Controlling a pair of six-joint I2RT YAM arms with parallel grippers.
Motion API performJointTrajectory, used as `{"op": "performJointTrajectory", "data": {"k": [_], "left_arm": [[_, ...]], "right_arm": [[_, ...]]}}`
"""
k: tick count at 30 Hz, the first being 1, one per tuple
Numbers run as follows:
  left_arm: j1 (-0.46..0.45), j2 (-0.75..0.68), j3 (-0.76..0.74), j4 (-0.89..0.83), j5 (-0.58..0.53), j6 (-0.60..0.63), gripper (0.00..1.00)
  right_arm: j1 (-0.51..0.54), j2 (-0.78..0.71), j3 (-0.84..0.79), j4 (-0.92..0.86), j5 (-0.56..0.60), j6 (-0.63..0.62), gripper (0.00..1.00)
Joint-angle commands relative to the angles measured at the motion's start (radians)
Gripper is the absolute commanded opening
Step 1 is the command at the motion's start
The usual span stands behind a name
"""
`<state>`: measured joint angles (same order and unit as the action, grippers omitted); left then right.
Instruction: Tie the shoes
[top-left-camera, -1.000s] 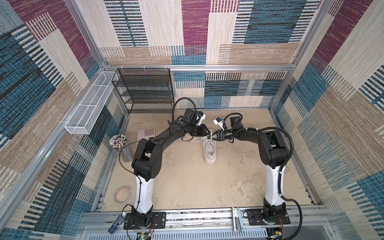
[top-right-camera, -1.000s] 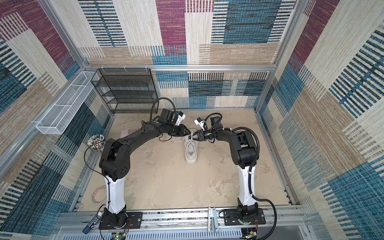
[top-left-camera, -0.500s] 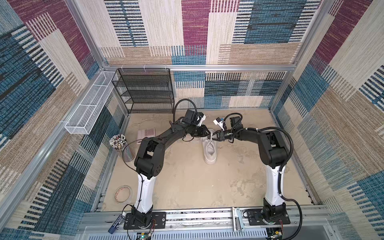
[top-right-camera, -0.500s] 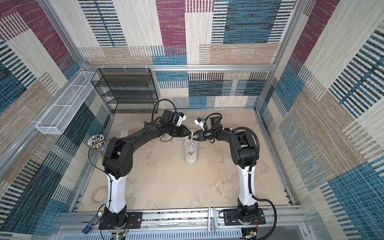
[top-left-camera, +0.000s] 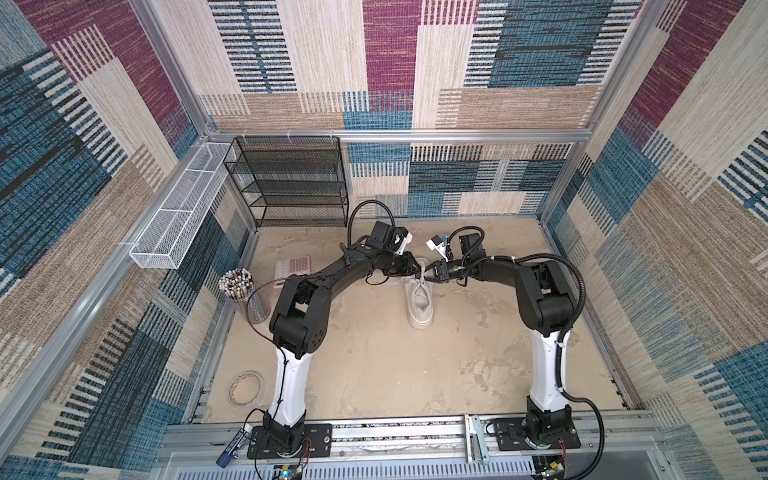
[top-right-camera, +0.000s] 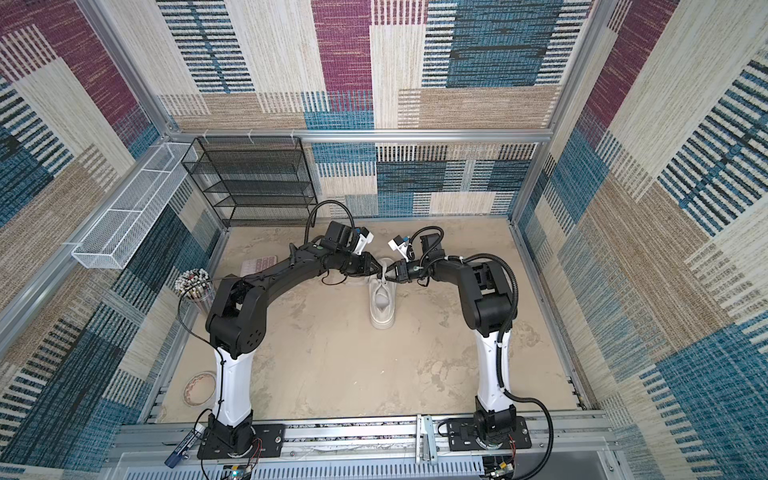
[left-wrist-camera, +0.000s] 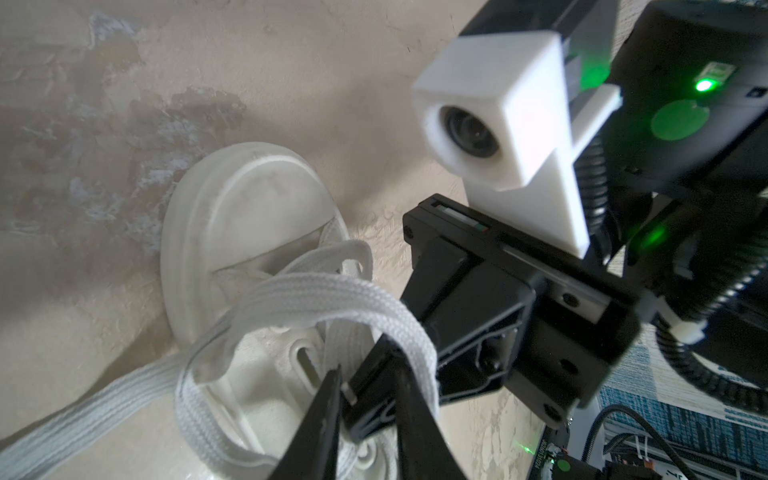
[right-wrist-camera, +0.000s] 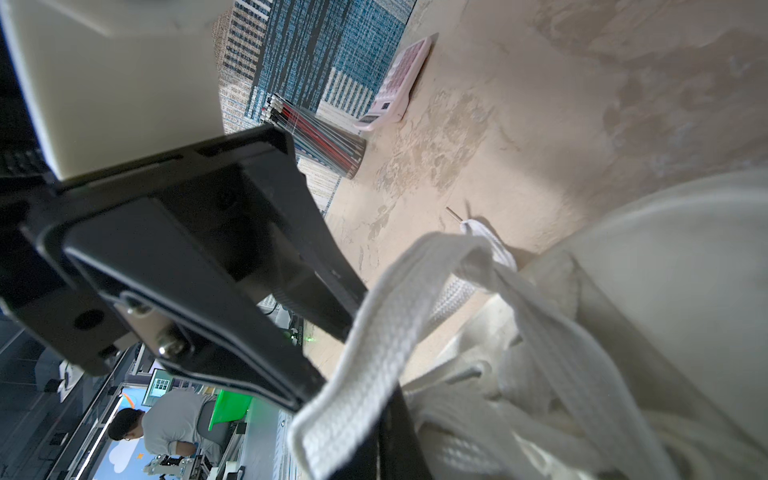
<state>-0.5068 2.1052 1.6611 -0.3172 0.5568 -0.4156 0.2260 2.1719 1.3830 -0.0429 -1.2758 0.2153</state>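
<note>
Facing tip-to-tip above sneaker (top-left-camera: 419, 305) — both top views | wrist views alone: right jaws clamp lace loop (right-wrist-camera: 386, 332), left jaws apart

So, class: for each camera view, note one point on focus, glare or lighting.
In both top views, even light, the sneaker sharp; in the left wrist view, the lace crisp, green glare beside the softer camera housing; in the right wrist view, the sneaker blurs close up, the calculator clearer.

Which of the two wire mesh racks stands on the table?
The black tiered mesh shelf, against the back wall, stands on the beige table. The long white mesh basket hangs on the left wall's rail, off the table.
</note>
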Motion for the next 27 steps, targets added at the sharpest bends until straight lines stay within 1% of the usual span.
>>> {"op": "performJointTrajectory", "data": {"k": [1, 5, 6, 11, 12, 13, 15, 19, 22, 25, 27], "left_arm": [[0.000, 0.001, -0.003, 0.021, 0.011, -0.002, 0.21], [0.000, -0.005, -0.010, 0.022, 0.006, 0.001, 0.04], [-0.001, -0.007, -0.012, 0.022, 0.005, 0.001, 0.02], [-0.001, -0.013, -0.016, 0.022, -0.001, 0.003, 0.00], [-0.001, -0.014, -0.018, 0.021, -0.004, 0.004, 0.00], [-0.001, -0.017, -0.018, 0.021, -0.007, 0.005, 0.00], [-0.001, -0.029, -0.021, 0.021, -0.017, 0.008, 0.00], [0.001, -0.058, -0.020, -0.004, -0.049, 0.029, 0.00], [0.004, -0.067, -0.003, -0.043, -0.057, 0.055, 0.00], [0.010, -0.075, -0.003, -0.069, -0.054, 0.068, 0.00], [0.015, -0.089, -0.018, -0.064, -0.060, 0.074, 0.00]], "right_arm": [[0.003, 0.001, 0.008, 0.014, -0.025, -0.007, 0.00], [0.001, 0.002, 0.010, 0.014, -0.023, -0.008, 0.00], [0.003, 0.001, 0.010, 0.012, -0.024, -0.009, 0.00], [0.002, 0.001, 0.008, 0.010, -0.025, -0.012, 0.00], [0.002, -0.001, 0.008, 0.006, -0.024, -0.014, 0.05], [0.001, -0.004, 0.007, 0.003, -0.017, -0.017, 0.14], [0.000, -0.012, 0.003, -0.008, -0.002, -0.025, 0.22], [-0.021, -0.029, -0.024, -0.015, 0.046, -0.016, 0.25], [-0.045, -0.054, -0.053, -0.018, 0.086, -0.011, 0.31], [-0.070, -0.078, -0.076, -0.025, 0.127, -0.005, 0.33], [-0.082, -0.094, -0.088, -0.028, 0.130, -0.011, 0.34]]}}
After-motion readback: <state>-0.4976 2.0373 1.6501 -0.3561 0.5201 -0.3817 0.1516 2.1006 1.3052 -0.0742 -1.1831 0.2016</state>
